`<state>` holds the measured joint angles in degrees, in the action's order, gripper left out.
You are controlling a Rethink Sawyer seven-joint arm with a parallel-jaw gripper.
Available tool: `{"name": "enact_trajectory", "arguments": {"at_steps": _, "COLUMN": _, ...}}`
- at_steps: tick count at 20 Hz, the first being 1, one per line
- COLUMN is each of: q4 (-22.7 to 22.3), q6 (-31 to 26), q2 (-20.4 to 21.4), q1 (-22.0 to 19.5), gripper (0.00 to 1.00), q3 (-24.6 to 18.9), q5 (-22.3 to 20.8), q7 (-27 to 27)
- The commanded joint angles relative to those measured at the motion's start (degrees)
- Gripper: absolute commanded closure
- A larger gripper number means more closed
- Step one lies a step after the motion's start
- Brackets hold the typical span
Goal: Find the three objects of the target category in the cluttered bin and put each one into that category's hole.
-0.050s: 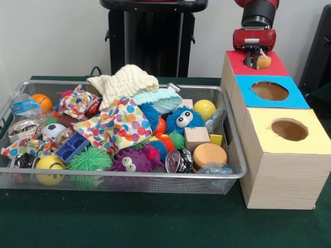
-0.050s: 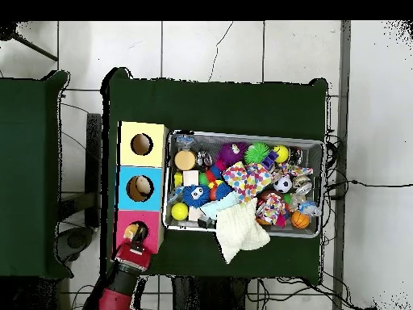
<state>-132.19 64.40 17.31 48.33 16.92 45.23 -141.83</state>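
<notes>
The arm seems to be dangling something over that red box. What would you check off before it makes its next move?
1. Gripper over the red box's hole: ok.
2. Tan object at the gripper, above the hole: ok.
3. Object actually gripped or already released: cannot tell.
4. Blue hole and yellow hole unobstructed: ok.
5. Bin clutter, cream cloth hanging over the rim: not ok.

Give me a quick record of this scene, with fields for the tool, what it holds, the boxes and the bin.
tool: over the red box's hole, at the red box
held item: tan rounded object, partly hidden at the hole
boxes: red, blue, yellow in a row, one hole each
bin: wire basket crowded with toys and cloths
</notes>
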Motion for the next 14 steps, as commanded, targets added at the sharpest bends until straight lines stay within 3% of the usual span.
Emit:
{"name": "enact_trajectory", "arguments": {"at_steps": 1, "q4": 3.43, "q6": -14.95, "q2": -13.17, "q1": -0.25, "gripper": 1.0, "q3": -15.25, "q5": -4.13, "q7": -5.71}}
{"name": "enact_trajectory", "arguments": {"at_steps": 10, "q4": 3.15, "q6": -15.68, "q2": -12.88, "q1": -2.26, "gripper": 1.0, "q3": -15.79, "q5": -7.09, "q7": -5.28}}
{"name": "enact_trajectory", "arguments": {"at_steps": 14, "q4": 2.01, "q6": -19.35, "q2": -11.01, "q1": -4.07, "gripper": 1.0, "q3": -16.08, "q5": -9.46, "q7": -2.84}}
